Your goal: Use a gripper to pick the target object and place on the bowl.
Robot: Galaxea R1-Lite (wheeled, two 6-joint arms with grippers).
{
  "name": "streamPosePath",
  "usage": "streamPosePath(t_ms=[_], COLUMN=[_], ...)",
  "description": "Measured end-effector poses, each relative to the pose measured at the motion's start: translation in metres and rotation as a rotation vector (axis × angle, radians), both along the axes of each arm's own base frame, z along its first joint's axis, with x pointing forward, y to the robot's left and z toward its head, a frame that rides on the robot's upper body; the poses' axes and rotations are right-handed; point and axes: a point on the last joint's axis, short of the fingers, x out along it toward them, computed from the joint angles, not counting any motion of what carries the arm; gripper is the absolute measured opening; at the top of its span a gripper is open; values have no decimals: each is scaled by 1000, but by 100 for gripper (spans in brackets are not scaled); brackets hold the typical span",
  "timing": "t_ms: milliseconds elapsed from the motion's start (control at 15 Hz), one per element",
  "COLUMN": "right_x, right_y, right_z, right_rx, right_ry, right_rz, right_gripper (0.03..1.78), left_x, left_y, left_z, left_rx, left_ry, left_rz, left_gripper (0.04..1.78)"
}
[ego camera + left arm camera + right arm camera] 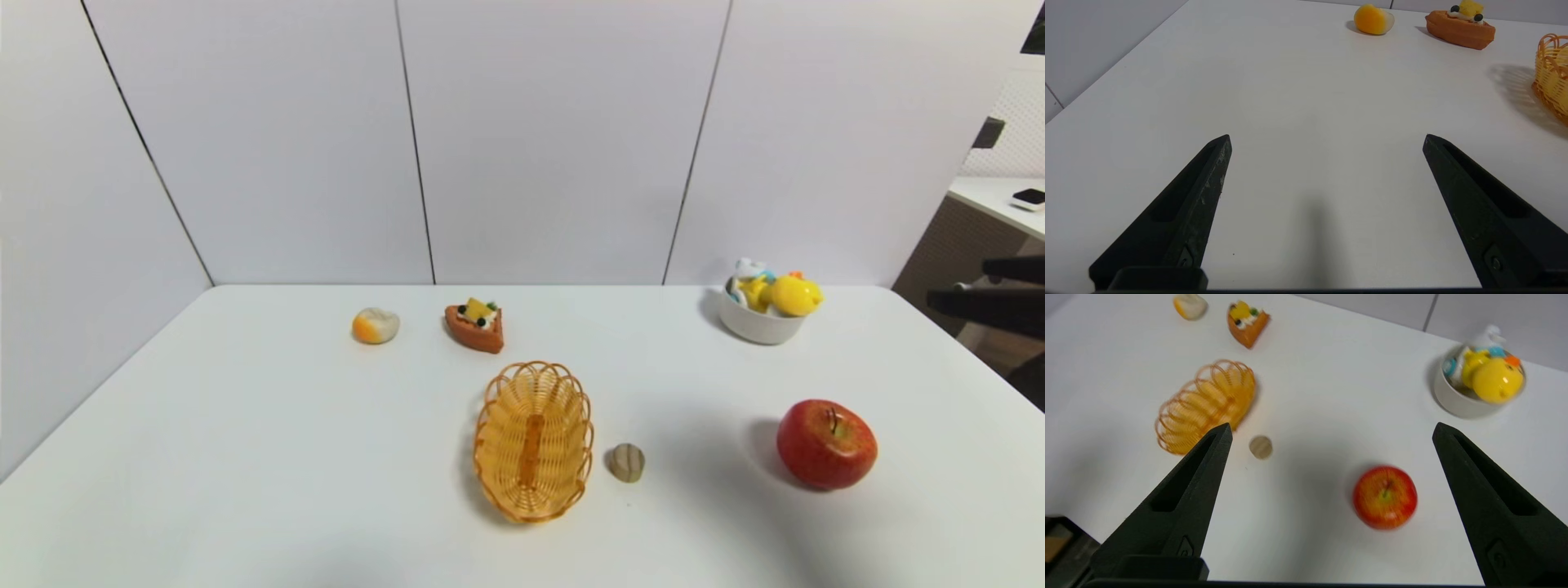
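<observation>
The yellow duck toy [793, 296] lies in the off-white bowl [759, 328] at the table's back right, its white car base and blue wheels turned toward the bowl's left side. Both also show in the right wrist view: the duck [1496, 379] in the bowl [1453, 402]. My right gripper [1331, 430] is open and empty, high above the table's front right, over the red apple and well short of the bowl. Its dark fingers [980, 306] show at the head view's right edge. My left gripper [1327, 139] is open and empty over bare table at the left.
A red apple [826, 443] sits front right. An oval orange woven basket [533, 439] lies in the middle with a small wooden piece [626, 462] beside it. A cake slice toy [476, 325] and an orange-white toy [375, 325] sit at the back left. White walls close the back and left.
</observation>
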Motion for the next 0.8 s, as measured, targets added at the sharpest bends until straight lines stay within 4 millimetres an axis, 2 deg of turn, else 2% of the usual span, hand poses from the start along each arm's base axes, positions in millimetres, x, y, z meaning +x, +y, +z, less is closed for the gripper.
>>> streamPosePath(t_ms=[267, 400, 600, 800], right_x=[-61, -89, -111, -125], right_y=[-10, -13, -15, -16], right_z=[-45, -75, -133, -180], right_rx=[-94, -110, -124, -119], right_ry=[-37, -57, -92, -185], right_rz=[-136, -179, -232, -270], right_gripper=[169, 169, 169, 169], left_x=[0, 0, 0, 0], left_y=[0, 0, 0, 0], left_z=[0, 0, 0, 0], left_rx=[0, 0, 0, 0], left_ry=[0, 0, 0, 0], left_rz=[0, 0, 0, 0], left_gripper=[169, 169, 169, 169])
